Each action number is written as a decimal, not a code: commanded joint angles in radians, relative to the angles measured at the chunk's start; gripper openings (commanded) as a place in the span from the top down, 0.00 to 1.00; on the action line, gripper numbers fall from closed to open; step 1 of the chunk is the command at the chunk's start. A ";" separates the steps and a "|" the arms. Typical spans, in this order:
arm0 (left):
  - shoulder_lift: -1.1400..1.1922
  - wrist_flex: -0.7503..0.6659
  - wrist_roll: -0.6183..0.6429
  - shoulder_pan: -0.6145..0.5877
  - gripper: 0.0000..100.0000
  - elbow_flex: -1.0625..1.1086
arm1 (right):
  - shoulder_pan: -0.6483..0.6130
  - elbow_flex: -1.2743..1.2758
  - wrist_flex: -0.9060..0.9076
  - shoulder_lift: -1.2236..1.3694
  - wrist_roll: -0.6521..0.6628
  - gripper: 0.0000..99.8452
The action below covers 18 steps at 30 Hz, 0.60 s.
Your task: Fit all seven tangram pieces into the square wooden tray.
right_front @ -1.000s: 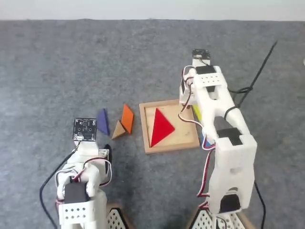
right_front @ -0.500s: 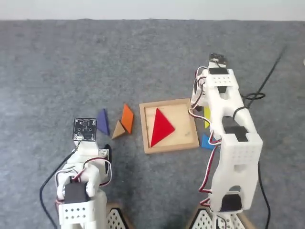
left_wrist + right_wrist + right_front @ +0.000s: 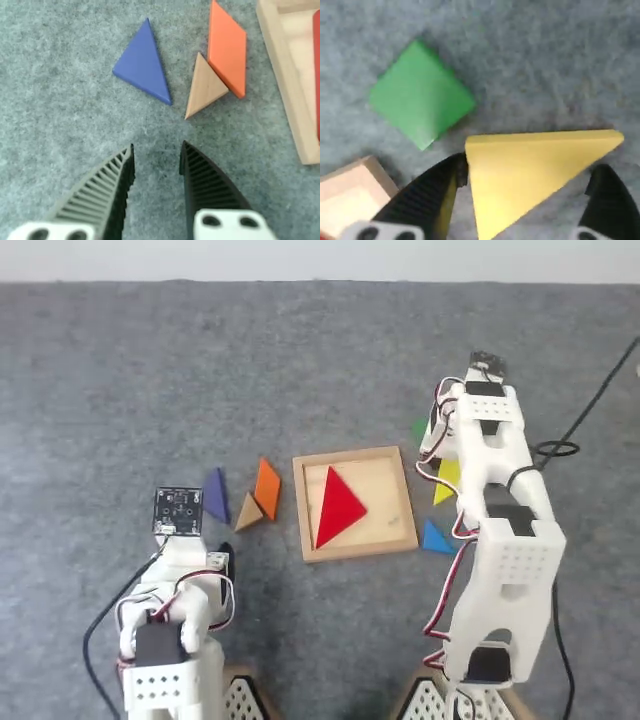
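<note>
The tray (image 3: pixel 350 454) was seen in the middle of the desk (image 3: pixel 120 370), with the red triangle (image 3: pixel 335 505) laid inside it, toward its left side. To the left of the tray three pieces lay on the desk: the orange parallelogram (image 3: pixel 227 50), the wood triangle (image 3: pixel 205 90) touching its near-left edge, and the dark blue triangle (image 3: pixel 142 65) farther left, close to the wood triangle but apart from it. The left hand (image 3: pixel 156 150) was held spread and empty over bare desk on the near side of these pieces. To the right of the tray the green square (image 3: pixel 420 100) lay just off the far-right corner and the light blue triangle (image 3: pixel 434 537) just off the near-right corner, with the yellow triangle (image 3: pixel 520 170) between them. The right hand (image 3: pixel 530 166) was placed at the yellow triangle; the hand was open and the piece was not pinched.
</note>
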 commanded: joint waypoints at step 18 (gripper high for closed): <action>-0.018 0.003 0.008 -0.002 0.85 -0.008 | 0.019 -0.161 -0.071 0.071 -0.608 0.63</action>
